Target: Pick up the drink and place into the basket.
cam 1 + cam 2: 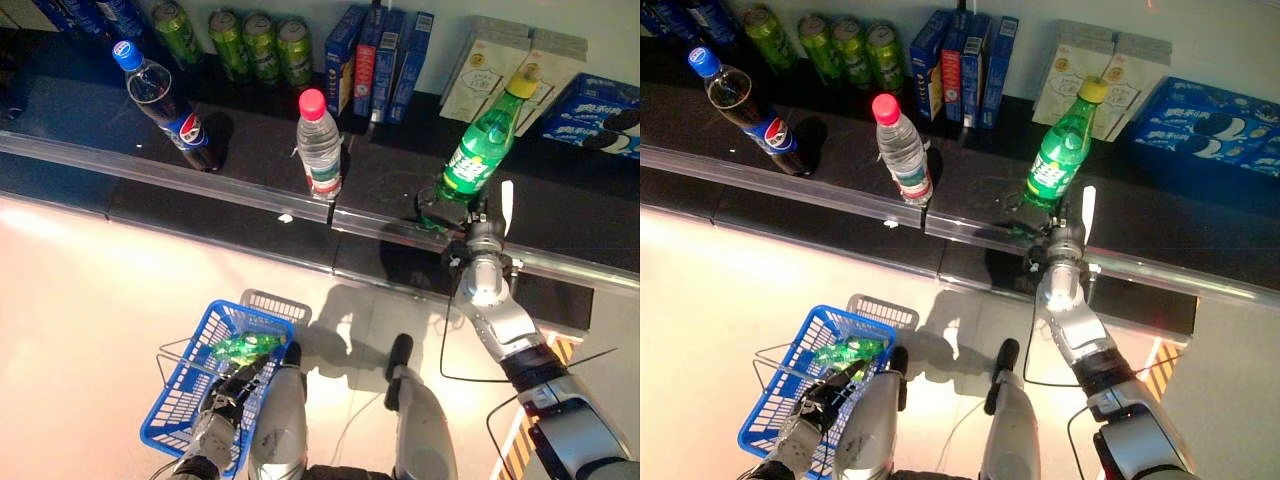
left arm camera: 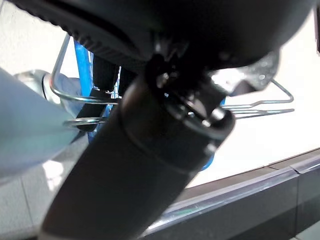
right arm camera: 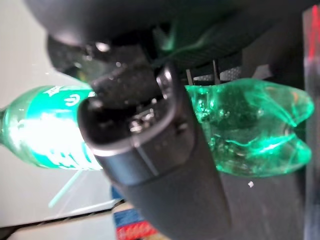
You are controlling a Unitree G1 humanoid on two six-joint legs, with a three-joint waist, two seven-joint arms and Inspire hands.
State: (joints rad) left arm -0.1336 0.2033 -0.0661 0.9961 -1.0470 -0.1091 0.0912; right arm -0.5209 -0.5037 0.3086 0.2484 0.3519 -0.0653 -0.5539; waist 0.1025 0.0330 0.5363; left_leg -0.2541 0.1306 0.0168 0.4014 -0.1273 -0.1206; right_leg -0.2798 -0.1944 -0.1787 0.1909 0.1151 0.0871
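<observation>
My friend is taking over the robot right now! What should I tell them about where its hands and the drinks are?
Right robot hand: curled round the lower part of the green soda bottle, which stands on the dark shelf, leaning a little.
Left robot hand: holding the blue basket by its wire handle, low at the robot's left.
Done: one green bottle already lies in the basket.
Left: lift the gripped green soda bottle off the shelf, carry it over and put it in the basket.
The cola bottle and water bottle stand untouched on the shelf.
</observation>
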